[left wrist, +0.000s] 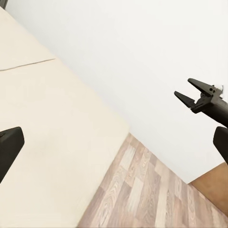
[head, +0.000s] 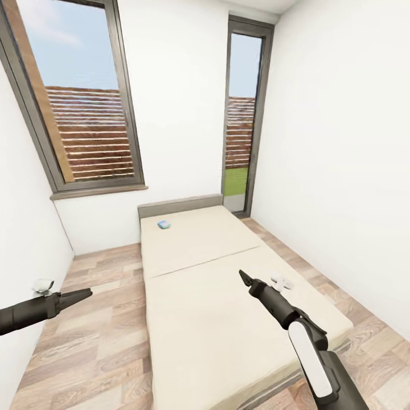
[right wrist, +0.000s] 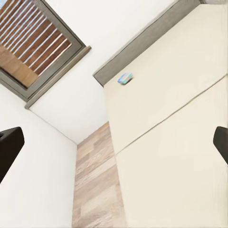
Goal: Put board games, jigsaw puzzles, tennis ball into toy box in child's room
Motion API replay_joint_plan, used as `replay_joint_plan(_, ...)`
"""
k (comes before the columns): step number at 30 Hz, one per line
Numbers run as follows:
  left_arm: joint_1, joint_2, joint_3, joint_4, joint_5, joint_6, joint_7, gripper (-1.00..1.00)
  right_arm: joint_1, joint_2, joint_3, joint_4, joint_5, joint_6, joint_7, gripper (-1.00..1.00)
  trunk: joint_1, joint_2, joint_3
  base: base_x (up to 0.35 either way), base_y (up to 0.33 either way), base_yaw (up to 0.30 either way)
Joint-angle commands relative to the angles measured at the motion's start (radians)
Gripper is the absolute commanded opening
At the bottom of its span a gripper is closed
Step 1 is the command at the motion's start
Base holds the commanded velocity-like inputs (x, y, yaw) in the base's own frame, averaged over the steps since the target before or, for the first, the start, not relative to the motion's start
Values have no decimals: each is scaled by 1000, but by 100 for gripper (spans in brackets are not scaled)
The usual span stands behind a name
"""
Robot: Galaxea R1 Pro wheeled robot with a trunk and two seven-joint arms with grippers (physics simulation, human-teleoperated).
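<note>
Clearly one board game (head: 164, 224) is seen on the bed (head: 216, 319), two windows (head: 85, 114) behind, right gripper (left wrist: 187, 92) released, left gripper (head: 85, 294) unclear.

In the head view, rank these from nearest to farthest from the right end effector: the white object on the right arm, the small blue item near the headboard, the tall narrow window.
1. White object: on the right arm, just right of the right end effector.
2. Small blue item: at the bed's far left, by the headboard.
3. Tall narrow window: in the far wall, beyond the bed.
</note>
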Motion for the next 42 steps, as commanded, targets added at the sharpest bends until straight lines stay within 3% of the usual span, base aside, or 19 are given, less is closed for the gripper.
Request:
replay_joint_plan(1, -1, 0, 0, 0, 0, 11, -4, 100, -1, 1, -1, 0, -5, 5, 1, 100, 1, -2, -4, 173, 90, -146)
replay_joint_plan(22, -1, 2, 4, 0, -1, 11, -4, 100, -1, 0, 2, -1, 2, -41, 7, 100, 1, -2, -7, 84, 76, -20)
replay_joint_plan(32, -1, 2, 7, 0, -1, 11, -4, 100, -1, 0, 2, -1, 0, -41, 8, 100, 1, -2, -6, 5, 245, -9)
replay_joint_plan(42, -1, 3, 8, 0, 0, 11, -6, 100, -1, 0, 2, -1, -3, -39, 9, 100, 1, -2, 2, 61, 270, -177)
